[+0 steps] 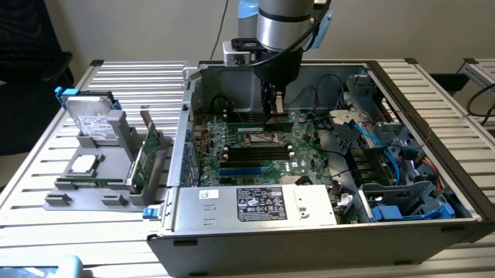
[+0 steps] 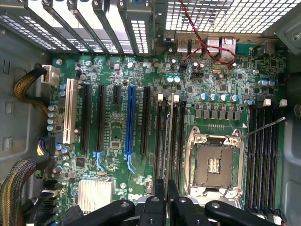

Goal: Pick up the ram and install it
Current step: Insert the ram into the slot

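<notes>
One open computer case (image 1: 309,249) was set on a slatted metal table (image 1: 131,72) by a pale wall (image 1: 139,29), and inside it one gripper (image 1: 275,110) was clenched on one ram (image 2: 165,141).

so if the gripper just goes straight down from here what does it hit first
The ram in the gripper would likely meet the dark memory slots beside the empty CPU socket first; the gap above them is hard to judge.

1. Plain off-white painted wall (image 1: 139,29) across the top of the frame.
2. Silver ribbed aluminium-slat table (image 1: 433,87) spans most of the frame.
3. Black chair-like shape (image 1: 31,40), upper left, in front of the wall.
4. Second slatted metal table edge (image 1: 481,69), upper right.
5. Soft, even light on the slats.
</notes>
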